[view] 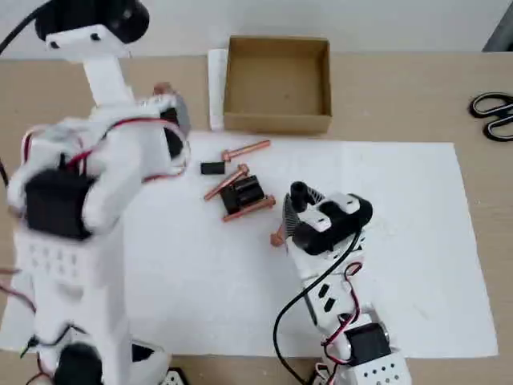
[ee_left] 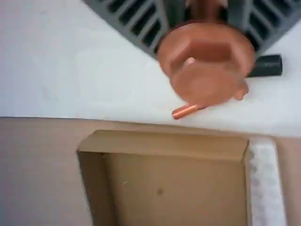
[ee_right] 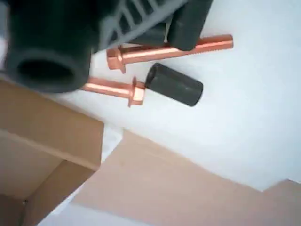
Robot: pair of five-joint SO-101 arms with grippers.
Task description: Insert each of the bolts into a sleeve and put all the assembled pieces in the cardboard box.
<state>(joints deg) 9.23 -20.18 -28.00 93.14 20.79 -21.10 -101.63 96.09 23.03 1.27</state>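
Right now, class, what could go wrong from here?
1. The left gripper holds a copper-coloured flanged bolt, the right gripper a black cylindrical sleeve; any tilt when they meet could jam the insertion.
2. Loose copper bolts and black sleeves lie clustered beside the right gripper; a sweep might scatter them.

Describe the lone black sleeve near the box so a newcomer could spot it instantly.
Start at the open cardboard box at the far edge of the table, then drop to the white sheet before it. Near the box's left front corner lies a short black sleeve, beside the end of a copper bolt. Unlike the black sleeves clustered farther in, it lies apart from other sleeves, against the bolt's head.
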